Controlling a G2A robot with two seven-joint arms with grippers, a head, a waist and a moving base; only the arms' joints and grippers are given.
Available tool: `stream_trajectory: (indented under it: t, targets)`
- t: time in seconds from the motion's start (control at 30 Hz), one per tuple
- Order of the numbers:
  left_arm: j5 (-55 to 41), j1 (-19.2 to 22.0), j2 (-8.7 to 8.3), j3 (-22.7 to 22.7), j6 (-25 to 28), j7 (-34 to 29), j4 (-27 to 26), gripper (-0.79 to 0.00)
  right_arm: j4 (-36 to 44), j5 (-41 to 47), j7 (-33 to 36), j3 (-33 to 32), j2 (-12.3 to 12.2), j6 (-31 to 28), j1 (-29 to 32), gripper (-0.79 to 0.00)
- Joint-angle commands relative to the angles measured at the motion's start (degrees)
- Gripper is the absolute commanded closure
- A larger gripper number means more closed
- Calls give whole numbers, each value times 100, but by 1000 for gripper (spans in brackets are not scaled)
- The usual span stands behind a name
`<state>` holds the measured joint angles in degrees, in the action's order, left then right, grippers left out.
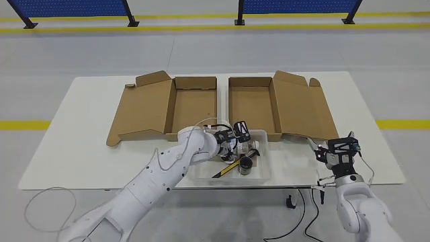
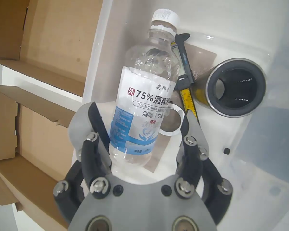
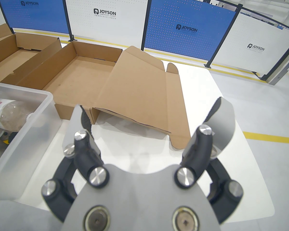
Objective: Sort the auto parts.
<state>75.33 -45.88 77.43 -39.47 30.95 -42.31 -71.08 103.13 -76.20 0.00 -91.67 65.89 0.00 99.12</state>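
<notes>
Left pincer [image 2: 140, 112]: apart, straddling alcohol bottle [image 2: 147, 90] in clear bin [image 2: 103, 37]
Right pincer [image 3: 149, 105]: apart, over worktop [image 3: 139, 150] near cardboard box [image 3: 86, 78]

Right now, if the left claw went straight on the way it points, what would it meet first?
Probably the clear bottle, lying in the plastic bin right ahead of the open left claw; depth is unclear.

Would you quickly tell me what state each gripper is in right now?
Left gripper: open, straddling the bottle, not clamped on it.
Right gripper: open, holding nothing.
</notes>
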Motion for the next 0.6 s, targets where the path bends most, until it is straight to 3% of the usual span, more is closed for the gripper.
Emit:
stream_trajectory:
  t: [0.0, 0.57]
  targets:
    - [3, 41, 24, 41, 42, 4, 71, -616, 0, 0, 0, 0, 0, 0, 0, -785]
    - [-110, 250, 156, 150, 328, -228, 417, -542, 0, 0, 0, 0, 0, 0, 0, -785]
